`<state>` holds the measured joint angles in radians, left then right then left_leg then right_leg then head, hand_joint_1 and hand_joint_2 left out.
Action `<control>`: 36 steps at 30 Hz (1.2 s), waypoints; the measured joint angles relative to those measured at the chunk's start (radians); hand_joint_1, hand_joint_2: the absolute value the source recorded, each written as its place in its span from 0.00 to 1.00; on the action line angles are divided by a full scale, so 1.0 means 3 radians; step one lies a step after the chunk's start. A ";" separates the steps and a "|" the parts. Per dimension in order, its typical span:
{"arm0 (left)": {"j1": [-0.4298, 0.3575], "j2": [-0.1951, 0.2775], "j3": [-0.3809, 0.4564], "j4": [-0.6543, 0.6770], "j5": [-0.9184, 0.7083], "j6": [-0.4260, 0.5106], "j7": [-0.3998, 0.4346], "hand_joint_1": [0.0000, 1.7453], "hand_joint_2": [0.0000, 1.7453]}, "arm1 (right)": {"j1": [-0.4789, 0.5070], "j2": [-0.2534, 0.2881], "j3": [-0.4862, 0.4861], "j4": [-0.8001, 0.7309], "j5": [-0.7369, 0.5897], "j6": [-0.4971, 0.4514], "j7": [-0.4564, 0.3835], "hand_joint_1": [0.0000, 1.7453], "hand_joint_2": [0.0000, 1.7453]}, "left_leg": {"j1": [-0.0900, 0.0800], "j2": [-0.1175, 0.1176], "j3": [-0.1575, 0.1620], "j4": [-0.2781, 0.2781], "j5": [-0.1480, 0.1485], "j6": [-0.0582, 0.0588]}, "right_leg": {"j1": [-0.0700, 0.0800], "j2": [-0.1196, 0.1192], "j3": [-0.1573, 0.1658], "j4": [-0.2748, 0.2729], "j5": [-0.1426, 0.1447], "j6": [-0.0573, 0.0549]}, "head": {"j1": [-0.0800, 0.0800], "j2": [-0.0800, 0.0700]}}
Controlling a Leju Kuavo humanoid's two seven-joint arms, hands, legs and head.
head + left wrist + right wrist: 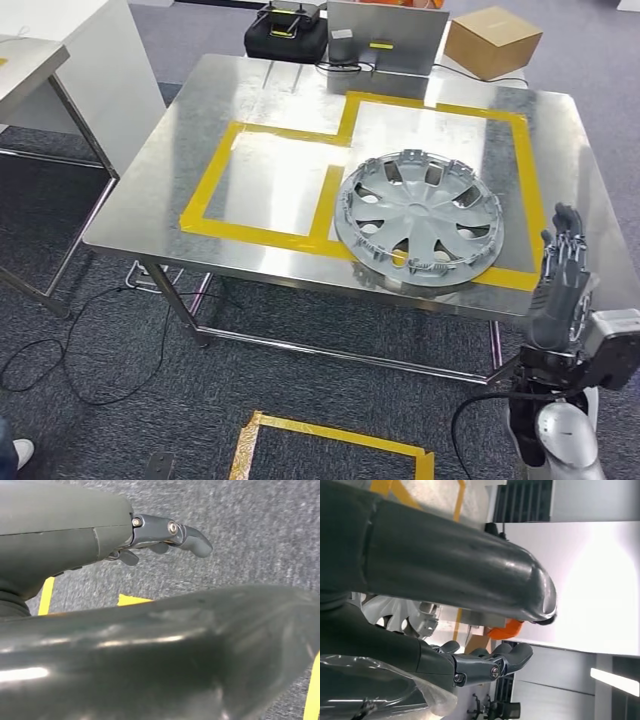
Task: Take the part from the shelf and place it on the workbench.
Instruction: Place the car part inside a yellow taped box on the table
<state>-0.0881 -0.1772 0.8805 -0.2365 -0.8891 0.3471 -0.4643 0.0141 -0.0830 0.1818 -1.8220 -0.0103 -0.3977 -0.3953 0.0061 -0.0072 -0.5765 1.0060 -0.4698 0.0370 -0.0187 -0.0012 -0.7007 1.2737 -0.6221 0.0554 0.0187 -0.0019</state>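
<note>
Nearest the robot, at about five o'clock in the head view, the right hand (562, 275) stood raised off the near right edge of the workbench (189, 160), fingers pointing up and loosely apart, holding nothing. The right wrist view agreed: the thick thumb and the darker fingers (508, 658) were extended with a gap between them, and a slice of the silver part (401, 622) lay beyond. The left hand (158, 535) hung over grey carpet (264, 525) in its wrist view, with fingers reaching out straight and nothing in them; how widely they were parted I could not tell. Yellow tape (46, 595) marked the floor beneath it, and a yellow tape rectangle (332, 440) lay on the carpet at six o'clock in the head view.

Further out, the part, a silver hubcap (420, 218), lay flat on the workbench near its front edge, at about three o'clock from the picture's middle. It sat inside the right-hand yellow taped outline (528, 160), its near rim overlapping the front strip of tape, clear of the right hand.

At twelve o'clock, past the bench's far edge, stood a black case (285, 35), a grey metal panel (386, 35) and a cardboard box (494, 40).
</note>
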 joint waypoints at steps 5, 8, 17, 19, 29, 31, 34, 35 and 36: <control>0.0021 -0.0006 0.0052 0.0000 0.0045 0.0023 0.0032 0.00 0.00 | 0.0215 0.0005 -0.0123 -0.0354 -0.0095 -0.0036 -0.0146 0.00 0.00 | -0.0010 -0.0005 0.0001 0.0032 -0.0024 -0.0036 | -0.0005 -0.0003 0.0368 -0.0700 0.0356 -0.0009 | 0.0000 0.0000; 0.0022 -0.0007 0.0075 0.0000 0.0053 0.0027 0.0036 0.00 0.00 | 0.0287 0.0015 -0.0165 -0.0472 -0.0099 -0.0044 -0.0163 0.00 0.00 | -0.0022 -0.0001 -0.0007 0.0044 -0.0025 -0.0086 | 0.0005 0.0006 0.0467 -0.0879 0.0389 -0.0059 | -0.0004 0.0000; 0.0036 -0.0007 0.0123 0.0000 0.0069 0.0074 0.0055 0.00 0.00 | 0.0431 0.0060 -0.0244 -0.0650 0.0023 -0.0088 -0.0275 0.00 0.00 | -0.0005 0.0004 -0.0342 0.0938 -0.0444 -0.0164 | 0.0000 -0.0016 0.0473 -0.0892 0.0411 -0.0156 | -0.0024 0.0000; 0.0036 -0.0005 0.0125 0.0000 0.0068 0.0081 0.0055 0.00 0.00 | 0.0444 0.0072 -0.0249 -0.0666 0.0058 -0.0105 -0.0290 0.00 0.00 | -0.0008 0.0004 -0.0129 0.0528 -0.0221 -0.0132 | 0.0003 -0.0010 0.0482 -0.0892 0.0412 -0.0155 | -0.0025 0.0000; 0.0038 0.0003 0.0166 0.0000 0.0063 0.0127 0.0061 0.00 0.00 | 0.0458 0.0099 -0.0264 -0.0698 0.0131 -0.0179 -0.0296 0.00 0.00 | -0.0010 0.0015 0.0052 -0.0021 -0.0008 -0.0001 | 0.0005 -0.0002 0.0211 -0.0352 0.0073 -0.0015 | 0.0006 0.0000; 0.0041 -0.0002 0.0176 0.0000 0.0062 0.0127 0.0061 0.00 0.00 | 0.0470 0.0099 -0.0266 -0.0698 0.0140 -0.0183 -0.0294 0.00 0.00 | -0.0015 0.0017 0.0027 -0.0019 0.0009 0.0006 | 0.0003 -0.0002 0.0074 -0.0001 -0.0068 -0.0001 | 0.0009 0.0000; 0.0044 -0.0004 0.0182 0.0000 0.0062 0.0127 0.0061 0.00 0.00 | 0.0478 0.0100 -0.0266 -0.0698 0.0156 -0.0189 -0.0292 0.00 0.00 | -0.0015 0.0017 0.0007 -0.0015 0.0028 0.0000 | 0.0000 -0.0003 0.0191 -0.0140 0.0055 0.0002 | 0.0010 0.0000; 0.0044 -0.0004 0.0183 0.0000 0.0061 0.0127 0.0061 0.00 0.00 | 0.0477 0.0100 -0.0266 -0.0698 0.0162 -0.0192 -0.0292 0.00 0.00 | -0.0015 0.0017 0.0003 -0.0010 0.0033 -0.0005 | -0.0002 -0.0003 0.0325 -0.0360 0.0159 -0.0002 | 0.0010 0.0000; 0.0044 -0.0005 0.0184 0.0000 0.0059 0.0127 0.0061 0.00 0.00 | 0.0473 0.0100 -0.0266 -0.0699 0.0168 -0.0196 -0.0292 0.00 0.00 | -0.0022 0.0016 -0.0003 0.0000 0.0037 -0.0016 | 0.0000 -0.0003 0.0462 -0.0598 0.0235 -0.0006 | 0.0011 0.0000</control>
<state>-0.0748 -0.1787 0.9358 -0.2365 -0.8713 0.3853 -0.4459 0.1561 -0.0530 0.1019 -2.0316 0.0400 -0.4566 -0.4829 -0.0004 -0.0024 -0.5775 1.0059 -0.4588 0.0322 -0.0189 -0.0022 -0.5622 1.0942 -0.5515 0.0536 0.0219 -0.0019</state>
